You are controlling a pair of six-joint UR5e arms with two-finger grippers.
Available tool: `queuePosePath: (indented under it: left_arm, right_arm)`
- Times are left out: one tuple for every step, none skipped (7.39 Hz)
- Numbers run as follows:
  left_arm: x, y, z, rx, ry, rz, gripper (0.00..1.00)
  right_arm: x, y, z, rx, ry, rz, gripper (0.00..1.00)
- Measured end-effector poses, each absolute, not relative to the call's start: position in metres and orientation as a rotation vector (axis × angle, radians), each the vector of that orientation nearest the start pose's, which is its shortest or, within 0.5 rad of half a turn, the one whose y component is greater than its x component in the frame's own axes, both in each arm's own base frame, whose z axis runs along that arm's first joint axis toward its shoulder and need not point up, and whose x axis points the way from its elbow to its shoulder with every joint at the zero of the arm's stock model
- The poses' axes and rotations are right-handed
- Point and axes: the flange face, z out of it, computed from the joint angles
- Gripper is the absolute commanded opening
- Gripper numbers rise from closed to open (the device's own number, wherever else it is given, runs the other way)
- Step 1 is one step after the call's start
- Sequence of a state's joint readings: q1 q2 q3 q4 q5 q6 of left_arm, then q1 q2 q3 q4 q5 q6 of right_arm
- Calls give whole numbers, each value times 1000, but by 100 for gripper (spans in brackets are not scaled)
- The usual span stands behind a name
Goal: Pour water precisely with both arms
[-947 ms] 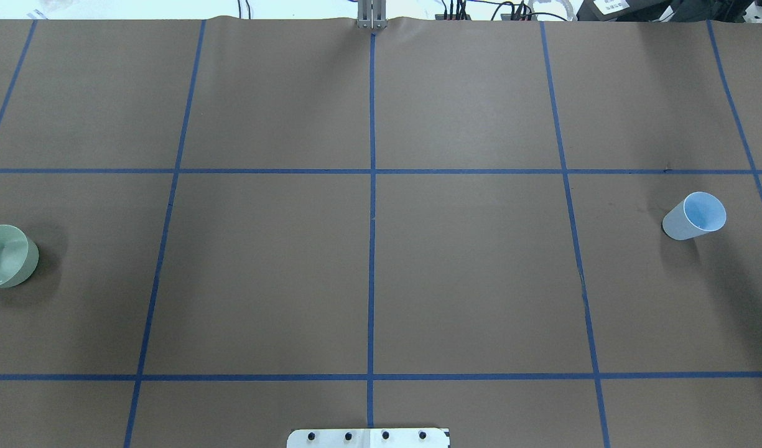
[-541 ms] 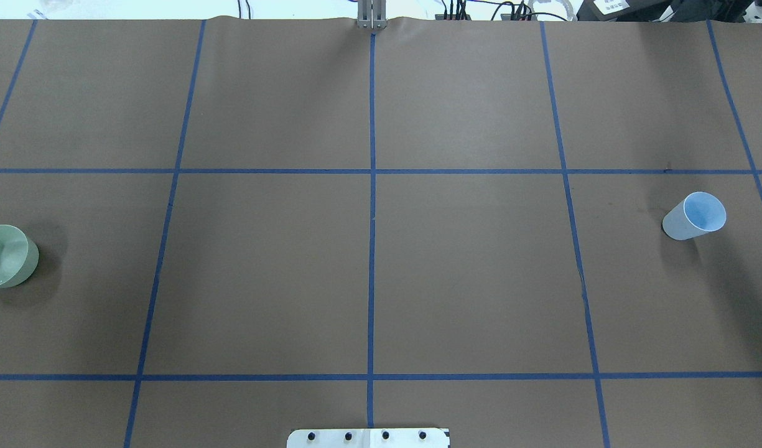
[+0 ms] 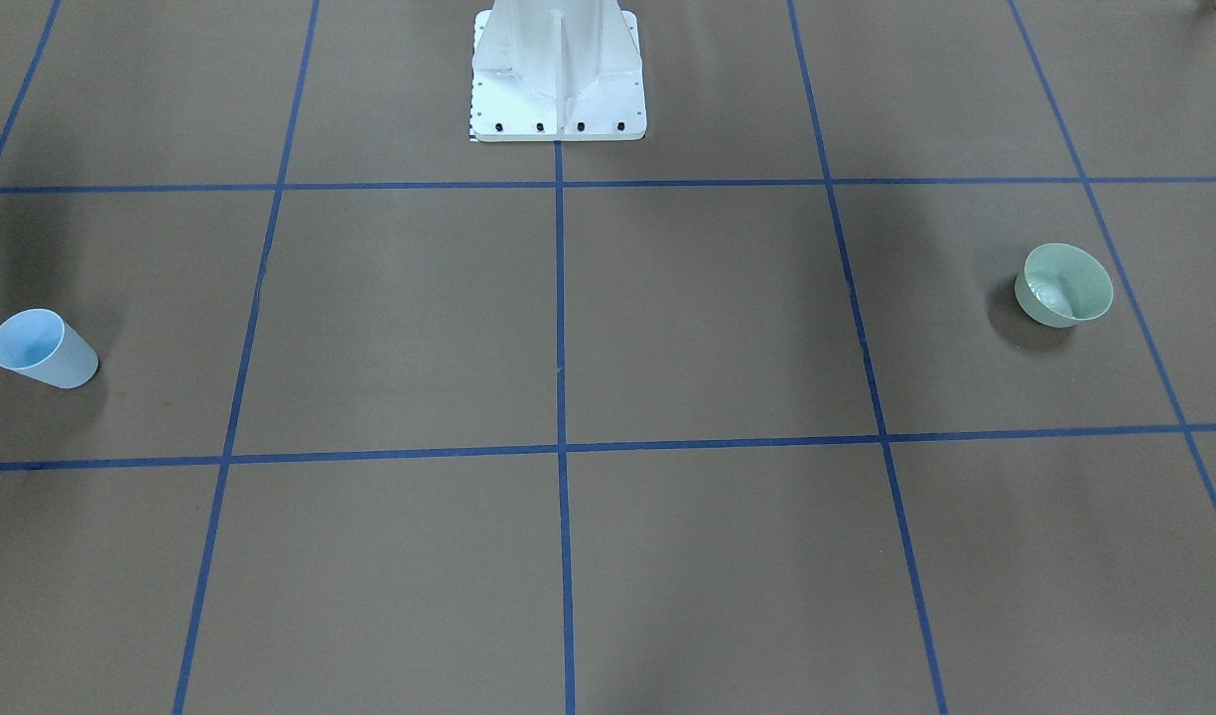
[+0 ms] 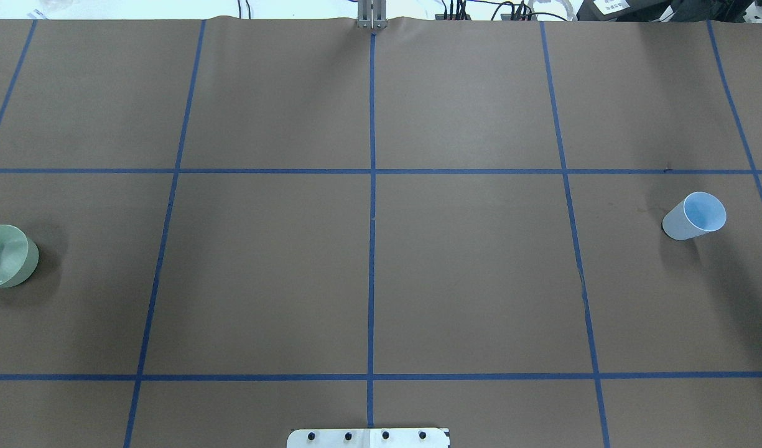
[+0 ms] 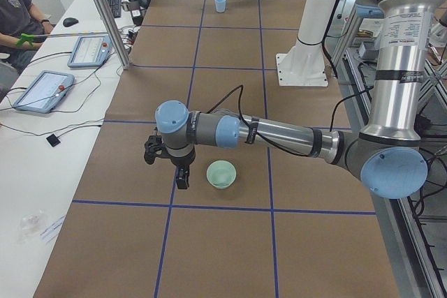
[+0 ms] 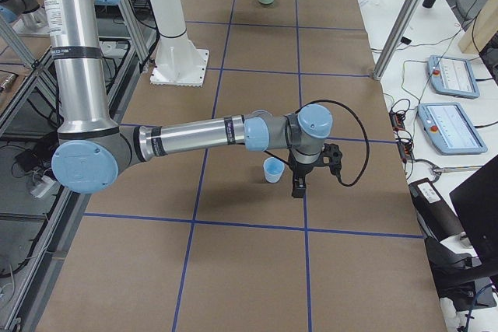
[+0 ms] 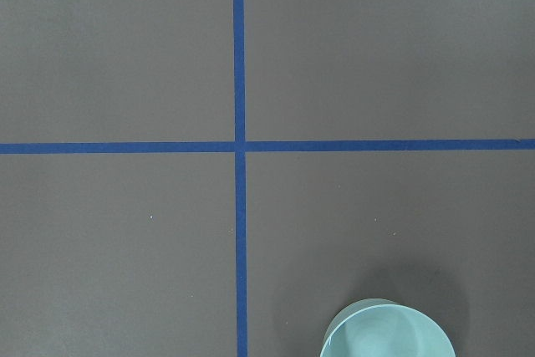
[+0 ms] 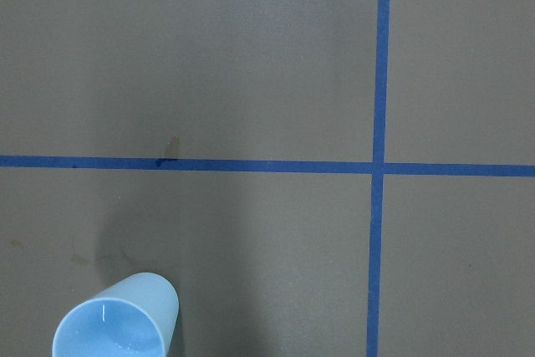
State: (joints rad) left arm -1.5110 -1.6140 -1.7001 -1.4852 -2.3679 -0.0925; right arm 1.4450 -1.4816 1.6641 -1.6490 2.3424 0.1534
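Table [image 4: 468, 280]; left arm [image 5: 279, 132], right arm [image 6: 194, 134] outstretched

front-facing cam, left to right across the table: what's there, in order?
light blue plastic cup → white bolted metal pedestal → pale green round bowl

The desk [image 4: 468, 280] is carrying one light blue cup [image 4: 695, 218] and one pale green bowl [image 3: 1064, 286]. Two arms are reaching over it, the left arm [image 5: 279, 134] and the right arm [image 6: 194, 134], each bearing one claw: the left claw [image 5: 165, 169] and the right claw [image 6: 317, 175]. One white pedestal [image 3: 558, 70] is standing there. On the side desk [image 5: 42, 165] two tablets are lying, a near tablet [image 5: 42, 91] and a far tablet [image 5: 89, 50]; one person [image 5: 14, 5] is sitting by.
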Motion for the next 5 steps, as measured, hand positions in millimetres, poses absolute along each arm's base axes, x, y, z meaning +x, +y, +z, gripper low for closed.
queuePosePath:
  left_arm:
    - [-31,-513,580,22,800,3,100]
    - [-31,-513,581,20,800,1,100]
    - [-31,-512,582,16,802,-2,100]
    - [-31,-512,583,13,805,-4,100]
    - [-31,-512,583,12,806,-5,100]
  right_arm:
    - [-3,-534,575,-9,-777,-14,99]
    - [-3,-534,575,-9,-777,-14,99]
    - [-3,-534,575,-9,-777,-14,99]
    - [-3,-534,575,-9,-777,-14,99]
    - [-3,-533,575,-9,-777,-14,99]
